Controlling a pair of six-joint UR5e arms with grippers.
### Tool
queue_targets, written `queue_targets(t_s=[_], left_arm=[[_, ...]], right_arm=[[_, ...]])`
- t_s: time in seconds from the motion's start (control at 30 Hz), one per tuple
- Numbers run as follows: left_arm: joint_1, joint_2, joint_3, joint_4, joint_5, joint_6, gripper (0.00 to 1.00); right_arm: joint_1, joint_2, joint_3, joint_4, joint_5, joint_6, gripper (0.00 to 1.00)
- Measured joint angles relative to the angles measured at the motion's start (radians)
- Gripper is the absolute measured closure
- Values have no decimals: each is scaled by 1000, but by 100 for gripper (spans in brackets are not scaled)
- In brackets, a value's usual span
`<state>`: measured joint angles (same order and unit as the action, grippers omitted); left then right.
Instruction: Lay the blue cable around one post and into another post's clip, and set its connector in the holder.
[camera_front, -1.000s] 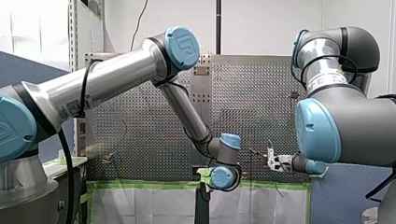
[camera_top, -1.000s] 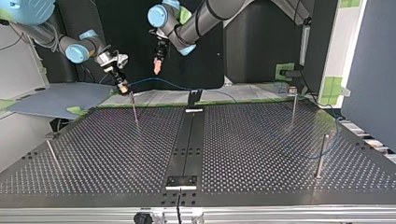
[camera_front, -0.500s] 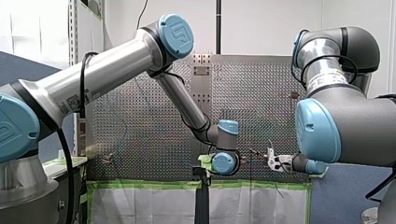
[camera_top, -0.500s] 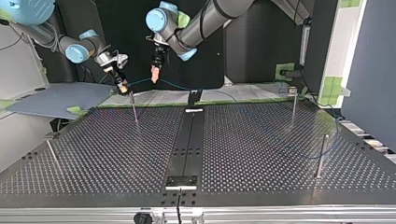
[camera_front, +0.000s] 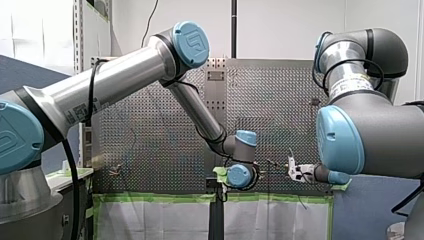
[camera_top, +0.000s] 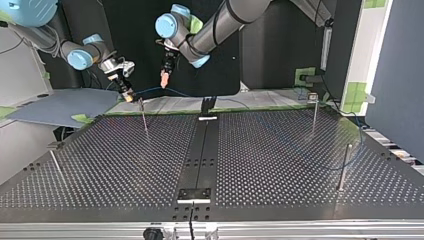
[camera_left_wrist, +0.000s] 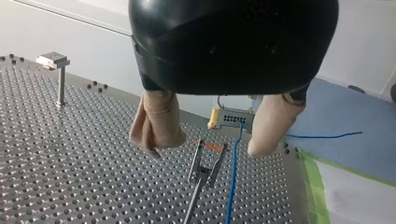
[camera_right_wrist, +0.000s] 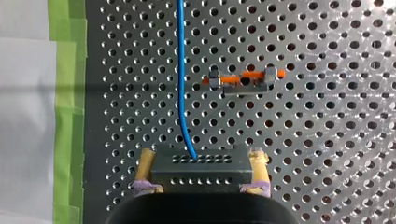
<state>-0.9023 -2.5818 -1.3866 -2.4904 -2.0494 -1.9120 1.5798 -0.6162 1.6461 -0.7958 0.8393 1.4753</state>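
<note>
My right hand (camera_right_wrist: 202, 161) is clamped on the connector (camera_right_wrist: 201, 173). The yellow pads (camera_right_wrist: 258, 165) press on its two short sides. The blue cable (camera_right_wrist: 181, 84) leaves the middle of the connector and runs straight ahead over the perforated worktop (camera_top: 280, 165). It passes just beside the clip post (camera_right_wrist: 243, 80), the one with an orange piece across its top. The cable is not inside the clip. A strip of green tape (camera_right_wrist: 67, 93) marks the worktop edge on the other side of the cable.

My left hand (camera_left_wrist: 205, 148) is empty. Its beige pads (camera_left_wrist: 156, 123) are well apart and nothing is between them. It hangs above the clip post and the cable, and touches neither. Past its fingers I see the connector in my right hand.

In the top view both hands are at the far left of the worktop, above its far edge, near each other. My left hand is a little to the right of my right hand there. The cable goes from the connector to the right and then becomes faint over the right half. It curves near the near right post (camera_top: 343, 167), but I cannot tell if it touches it. The cable runs to the top of the far right post (camera_top: 314, 112), and the near left post (camera_top: 56, 167) stands apart from the cable.
</note>
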Motion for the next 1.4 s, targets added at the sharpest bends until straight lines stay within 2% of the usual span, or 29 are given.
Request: queue_targets(t_s=[0.33,0.7,0.97,1.27,1.3,1.33,1.37,1.4], left_arm=[[23,-7,6,6,5,-8,0],[74,-76,82,-23,33,-39,0],[97,-85,126,-15,40,-41,0],[107,-85,147,-26,41,-31,0],[107,-85,147,-26,41,-30,4],[107,-85,147,-25,41,-29,25],[107,-85,147,-23,41,-28,25],[107,-85,147,-20,41,-28,39]], right_arm=[[0,0,-2,4,11,-4,100],[3,0,-2,7,17,-4,100],[1,0,-3,7,17,-2,100],[-5,0,-8,6,23,14,100],[-6,0,-11,7,29,17,100],[-7,0,-14,9,34,18,100],[-8,0,-16,12,40,19,100],[-9,0,-20,16,49,20,100]])
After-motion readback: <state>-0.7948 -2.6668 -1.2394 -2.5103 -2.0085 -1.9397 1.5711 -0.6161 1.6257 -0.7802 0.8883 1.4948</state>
